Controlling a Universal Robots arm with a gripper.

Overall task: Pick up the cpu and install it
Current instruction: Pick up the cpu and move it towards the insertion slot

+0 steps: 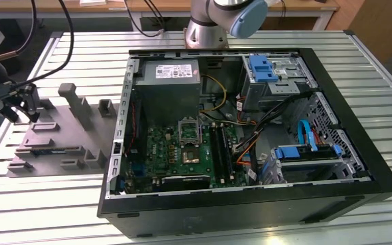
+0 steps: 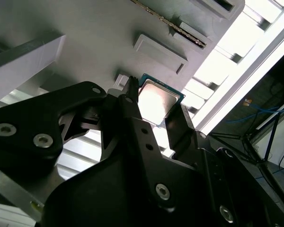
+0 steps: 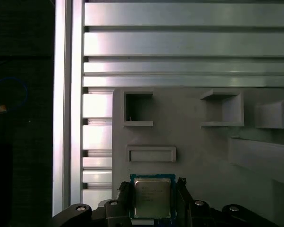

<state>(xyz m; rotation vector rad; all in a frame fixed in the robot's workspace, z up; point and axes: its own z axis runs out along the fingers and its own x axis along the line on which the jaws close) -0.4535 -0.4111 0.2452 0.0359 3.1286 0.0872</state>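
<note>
The ribbed silvery aluminium worktop carries a grey plastic tray at the exterior view's left, with an open black computer case beside it. My tool hangs over the tray, pinching the small square silver-topped cpu by two opposite edges.

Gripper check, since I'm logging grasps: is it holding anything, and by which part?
The gripper appears to hold the cpu, its two fingers closed on opposite side edges of the chip, leaving the silvery top uncovered, over the grey tray.
</note>
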